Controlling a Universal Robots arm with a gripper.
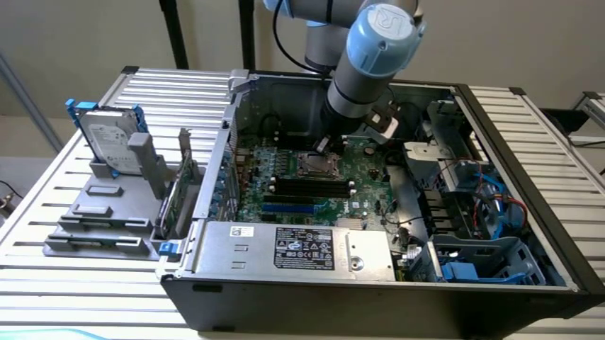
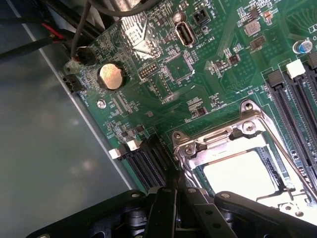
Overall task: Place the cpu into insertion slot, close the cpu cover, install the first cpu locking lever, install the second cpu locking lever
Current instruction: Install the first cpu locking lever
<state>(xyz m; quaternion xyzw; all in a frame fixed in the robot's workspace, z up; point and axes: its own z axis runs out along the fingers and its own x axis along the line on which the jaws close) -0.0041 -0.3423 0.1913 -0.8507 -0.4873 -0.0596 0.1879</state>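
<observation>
The robot arm reaches down into an open computer case that lies on a ribbed metal table. Its gripper hangs just above the green motherboard, at the far edge of the socket, which sits near the middle of the board. In the wrist view the gripper has its black fingers drawn together with nothing between them, their tips right at the edge of the socket's metal frame.

The chip already lies in the socket, its pale silvery top showing bright through the square cut-out. The metal cover lies folded down around it, a shiny frame with screw heads at its corners. A thin metal lever runs along one side of the frame, next to the long black memory slots; whether it is latched I cannot tell.

On the same board a round coin battery sits near the board's edge, with black cables beside it. In the exterior view a silver power supply fills the near edge of the case, and blue plastic drive bays occupy its near corner on the exterior view's right. A hard drive stands upright in a grey rack on the table, towards the exterior view's left of the case.
</observation>
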